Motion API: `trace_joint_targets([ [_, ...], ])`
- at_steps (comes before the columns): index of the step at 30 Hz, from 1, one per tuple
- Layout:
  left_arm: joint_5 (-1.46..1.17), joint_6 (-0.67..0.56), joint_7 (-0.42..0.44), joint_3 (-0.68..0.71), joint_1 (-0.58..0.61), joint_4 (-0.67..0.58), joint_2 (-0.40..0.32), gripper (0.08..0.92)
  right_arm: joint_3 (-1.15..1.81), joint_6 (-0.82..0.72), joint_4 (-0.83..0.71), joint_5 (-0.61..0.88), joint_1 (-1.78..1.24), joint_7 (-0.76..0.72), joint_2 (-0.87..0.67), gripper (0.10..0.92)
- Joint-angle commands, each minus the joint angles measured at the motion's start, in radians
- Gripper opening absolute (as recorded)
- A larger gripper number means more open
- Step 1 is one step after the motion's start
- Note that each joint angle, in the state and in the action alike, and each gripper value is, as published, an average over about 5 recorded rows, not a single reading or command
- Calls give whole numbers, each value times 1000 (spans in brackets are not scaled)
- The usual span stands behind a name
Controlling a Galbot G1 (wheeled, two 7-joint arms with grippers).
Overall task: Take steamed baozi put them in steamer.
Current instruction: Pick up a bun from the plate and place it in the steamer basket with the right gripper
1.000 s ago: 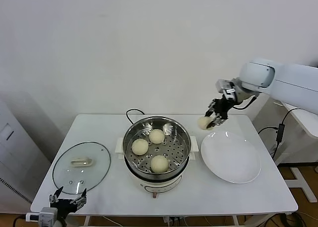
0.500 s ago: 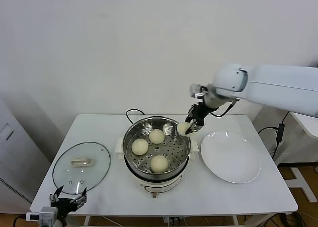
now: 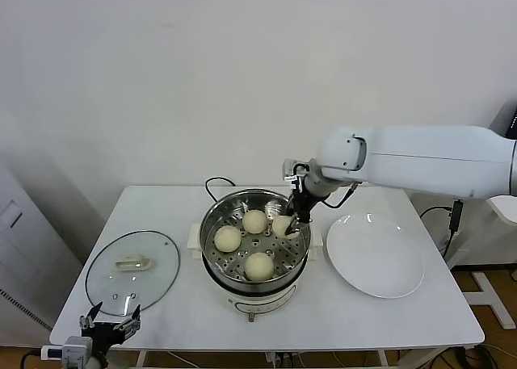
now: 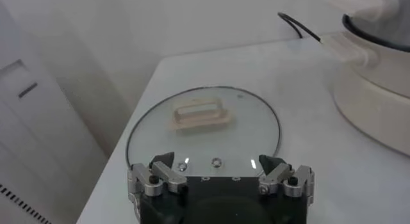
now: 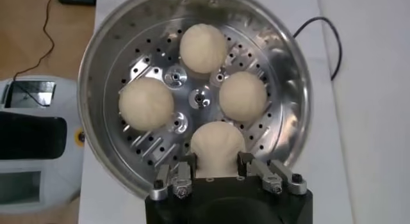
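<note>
The steamer (image 3: 214,217) stands mid-table, a shiny steel pot with a perforated tray (image 5: 154,148). Three cream-white baozi lie on the tray (image 3: 254,221) (image 3: 227,239) (image 3: 259,266). My right gripper (image 3: 284,224) is shut on a fourth baozi (image 3: 281,225) and holds it inside the pot at its right side, low over the tray. In the right wrist view this baozi (image 5: 218,145) sits between the fingers (image 5: 184,174), with the other three beyond it (image 5: 203,47) (image 5: 146,103) (image 5: 243,95). My left gripper (image 3: 110,327) is open and empty at the table's front left edge.
A round glass lid (image 3: 133,270) with a white handle lies left of the steamer, also in the left wrist view (image 4: 202,126). A flat white plate (image 3: 375,254) lies bare to the right. The black cord (image 3: 216,183) runs behind the pot.
My right gripper has carried the baozi left from above the plate's far edge, over the steamer's rim, and down into the pot. The left arm has not moved.
</note>
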Motion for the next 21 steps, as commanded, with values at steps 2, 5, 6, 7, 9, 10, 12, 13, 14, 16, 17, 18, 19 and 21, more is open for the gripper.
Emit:
trace_joint_targets([
  [2, 0, 0, 0, -1, 1, 0, -3, 823, 10, -21, -8, -9, -85, 45, 28, 416],
  [5, 0, 0, 0, -2, 1, 0, -5, 823, 13, -22, -15, -18, -101, 48, 29, 416],
  [6, 0, 0, 0, -3, 1, 0, -6, 823, 14, -22, -18, -21, -107, 50, 29, 416],
  [7, 0, -1, 0, -3, 2, 1, -6, 823, 16, -22, -21, -22, -112, 52, 29, 416],
  [9, 0, -2, 0, -4, 3, 2, -7, 823, 20, -23, -27, -26, -120, 55, 28, 421],
  [10, 0, -2, 0, -5, 3, 3, -7, 823, 22, -23, -28, -27, -124, 56, 28, 432],
  [12, -1, -3, 0, -6, 4, 4, -7, 823, 26, -23, -30, -30, -129, 57, 26, 469],
  [13, -1, -4, 0, -6, 5, 4, -7, 823, 27, -24, -31, -31, -130, 56, 24, 494],
  [14, -1, -4, 0, -6, 5, 4, -8, 823, 29, -24, -31, -31, -130, 55, 23, 527],
  [16, -1, -5, 0, -6, 6, 4, -8, 823, 35, -24, -32, -31, -129, 51, 18, 579],
  [17, -1, -5, 0, -6, 6, 4, -9, 823, 38, -24, -32, -30, -126, 47, 15, 613],
  [18, -1, -5, 0, -6, 6, 4, -9, 823, 46, -24, -33, -28, -122, 43, 10, 639],
  [19, -1, -6, 0, -6, 6, 4, -9, 823, 56, -23, -34, -26, -118, 39, 5, 665],
  [21, -1, -6, 0, -7, 6, 3, -9, 823, 89, -21, -38, -21, -110, 29, -14, 726],
])
